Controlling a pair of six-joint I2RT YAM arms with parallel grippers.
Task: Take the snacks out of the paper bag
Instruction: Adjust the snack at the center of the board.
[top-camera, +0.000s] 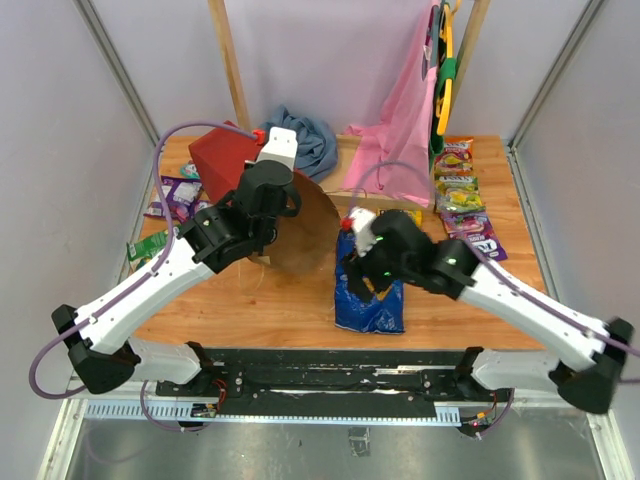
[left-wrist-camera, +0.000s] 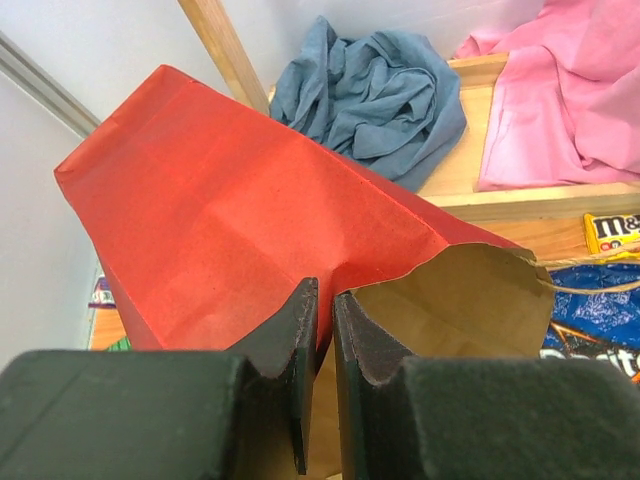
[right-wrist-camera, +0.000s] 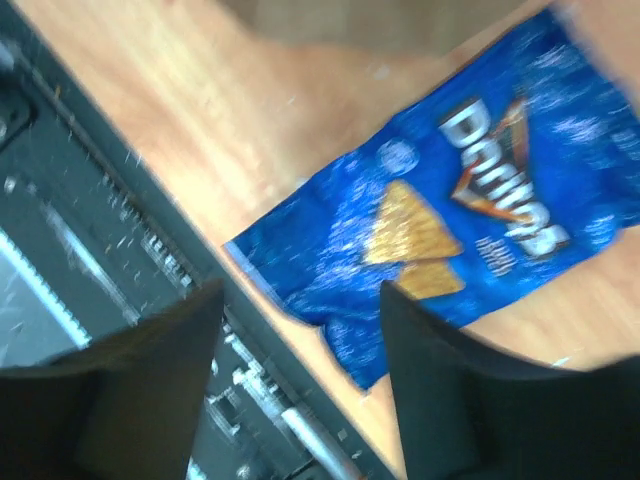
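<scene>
left fingers (left-wrist-camera: 285, 350): I saw them clamped on the rim of the paper bag (left-wrist-camera: 230, 210), its mouth gaping open.
right fingers (right-wrist-camera: 150, 380): spread wide, gripping nothing, above the Doritos bag (right-wrist-camera: 450, 230).
Doritos bag: flat on the surface (top-camera: 290, 300), just outside the paper bag's mouth.
other snacks (top-camera: 462, 190): I saw a row well right of the paper bag, and purple packets (top-camera: 175, 195) at its left.

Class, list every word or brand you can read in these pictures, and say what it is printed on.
"Doritos": on the large blue bag, blurred but legible.
"m&m", cut by the picture's edge: on the yellow packet.
The row of packets on the right, top view: print too small to read.
</scene>
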